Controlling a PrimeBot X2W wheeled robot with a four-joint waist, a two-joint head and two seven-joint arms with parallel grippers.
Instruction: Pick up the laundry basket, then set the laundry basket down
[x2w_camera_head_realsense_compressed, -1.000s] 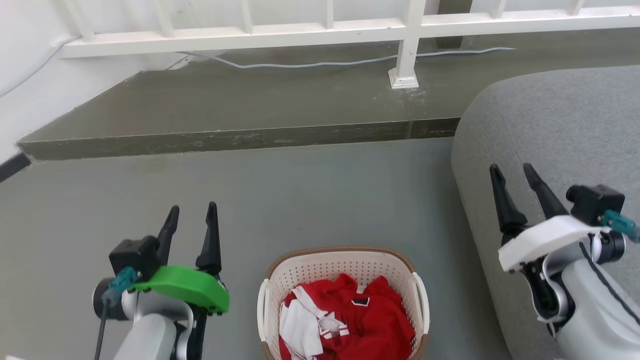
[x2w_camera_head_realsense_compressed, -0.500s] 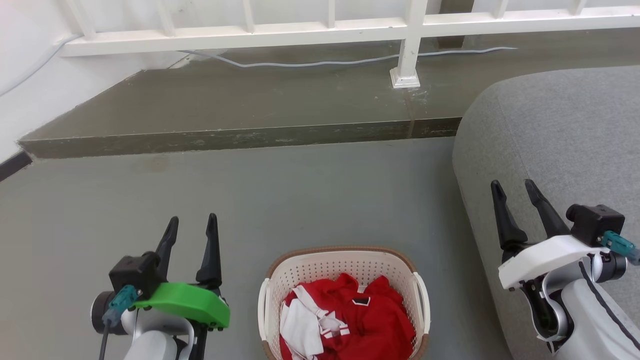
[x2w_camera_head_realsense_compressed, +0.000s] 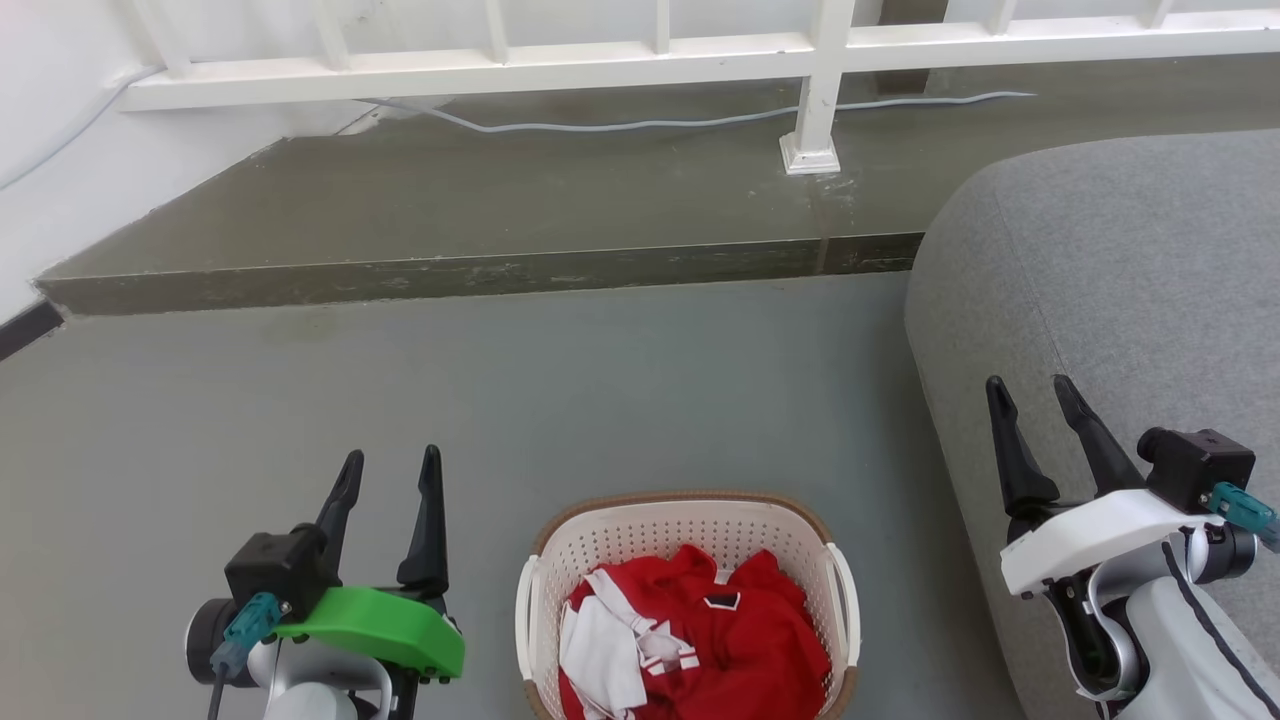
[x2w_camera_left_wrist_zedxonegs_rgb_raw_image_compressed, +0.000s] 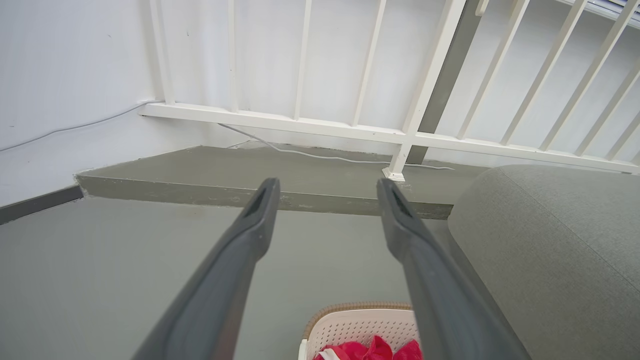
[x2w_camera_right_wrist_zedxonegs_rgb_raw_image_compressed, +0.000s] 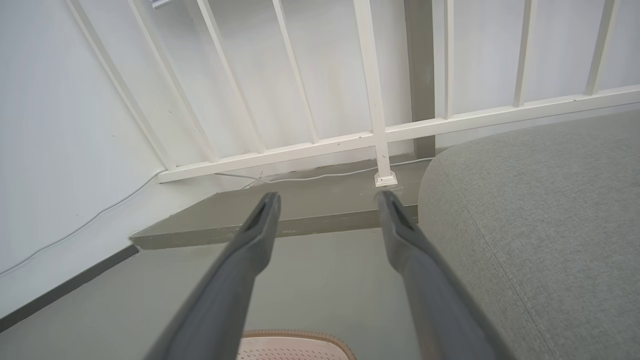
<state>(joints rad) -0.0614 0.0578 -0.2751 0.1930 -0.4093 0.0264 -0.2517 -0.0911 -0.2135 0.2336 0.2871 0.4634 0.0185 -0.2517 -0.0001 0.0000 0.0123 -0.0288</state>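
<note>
The laundry basket stands on the grey floor at the bottom middle of the head view, cream-white with a brown rim and white side handles, holding red and white clothes. Its far rim also peeks in at the bottom of the left wrist view and the right wrist view. My left gripper is open, to the left of the basket and apart from it. My right gripper is open over the grey sofa's edge, right of the basket. Neither holds anything.
A grey sofa fills the right side. A raised concrete step runs across behind the basket, with a white railing and a loose cable on it. A white wall closes the left.
Both grippers have drawn back, lower in the head view, staying open. The basket has not moved.
</note>
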